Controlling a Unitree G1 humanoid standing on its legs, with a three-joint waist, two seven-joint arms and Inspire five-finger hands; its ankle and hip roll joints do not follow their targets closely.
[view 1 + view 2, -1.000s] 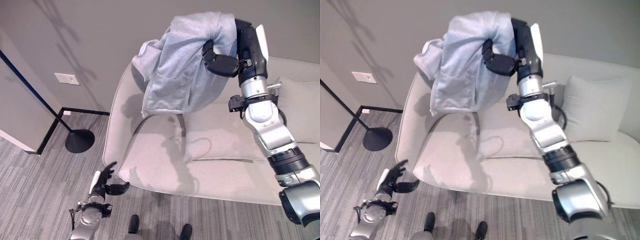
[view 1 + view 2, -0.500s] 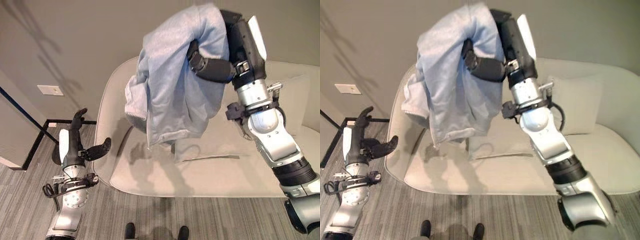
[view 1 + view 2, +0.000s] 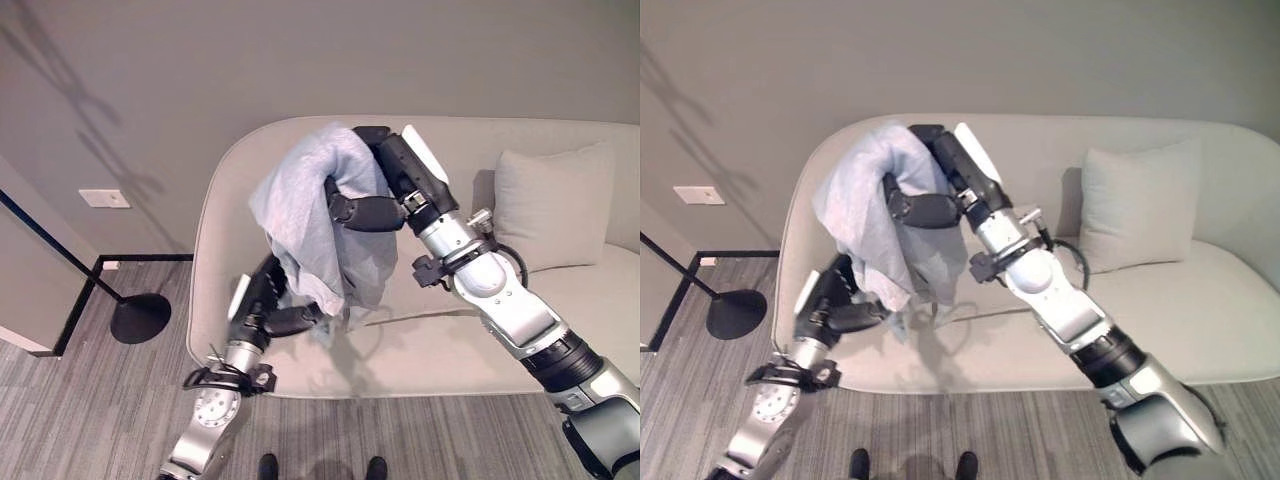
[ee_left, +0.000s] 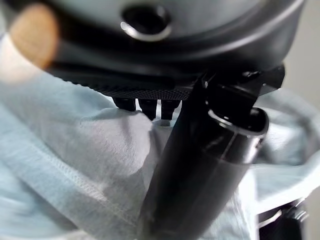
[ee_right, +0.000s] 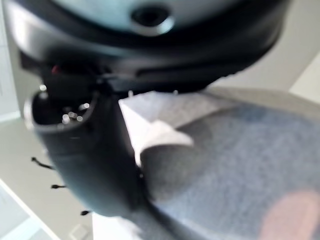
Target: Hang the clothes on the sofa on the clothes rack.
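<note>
Sofa [image 3: 560, 330]: pale, curved, spanning the view's centre to 3 o'clock; one cushion [image 3: 550, 205] at 2 o'clock against its back.

Garment [image 3: 320, 215]: light blue, clear of the seat, draped over the right hand, hem hanging just above the seat at centre. Half a second ago it was held higher; it now sits lower.

Rack base [image 3: 140, 317]: black disc on the floor at 9 o'clock, pole rising to 10 o'clock, well apart from the garment.

Right hand [image 3: 365, 205]: clamped on the garment, thumb curled under the cloth.

Left hand [image 3: 275, 305]: risen from 8 o'clock to the hem, thumb and fingers still spread open. Judgement: two-handed hold forming; hanging not yet done.
</note>
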